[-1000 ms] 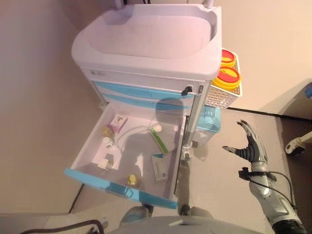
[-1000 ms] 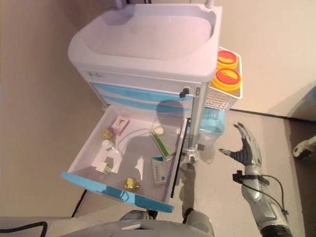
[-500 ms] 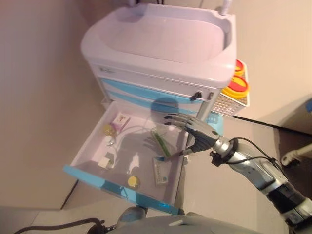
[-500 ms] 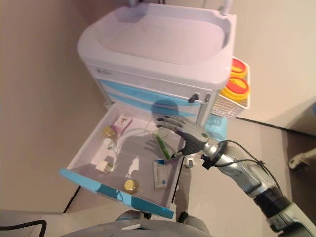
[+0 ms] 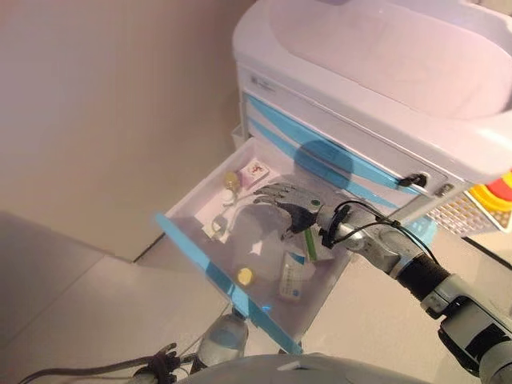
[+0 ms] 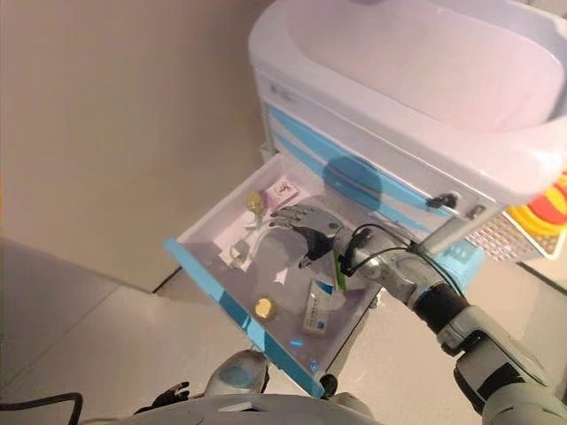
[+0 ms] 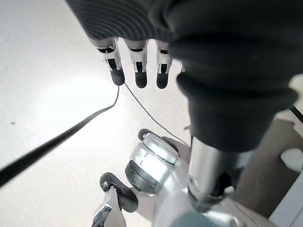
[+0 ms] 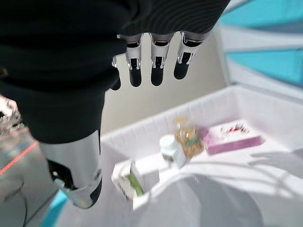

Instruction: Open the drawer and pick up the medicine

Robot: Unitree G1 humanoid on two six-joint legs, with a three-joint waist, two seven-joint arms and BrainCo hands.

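Observation:
The cart's bottom drawer (image 5: 210,269) with a blue front stands pulled open. In it lie a pink box (image 5: 256,170), an amber bottle (image 5: 231,180), a yellow-capped bottle (image 5: 245,277), a white and blue box (image 5: 293,282) and a green box (image 5: 310,244). My right hand (image 5: 292,204) hovers open over the drawer's middle and holds nothing. The right wrist view shows its straight fingers (image 8: 156,66) above the pink box (image 8: 232,137), the amber bottle (image 8: 189,135), a white vial (image 8: 170,149) and a small white box (image 8: 128,182). My left hand (image 7: 137,71) hangs open over the floor.
The white cart top (image 5: 400,56) and two closed blue drawers (image 5: 320,152) stand above the open drawer. A basket with yellow and red containers (image 5: 492,196) hangs on the cart's right side. A beige wall (image 5: 104,104) lies to the left.
My right hand has swung from beside the cart, over the drawer's right edge, to above its middle. The camera has shifted, so the cart now sits further right in view.

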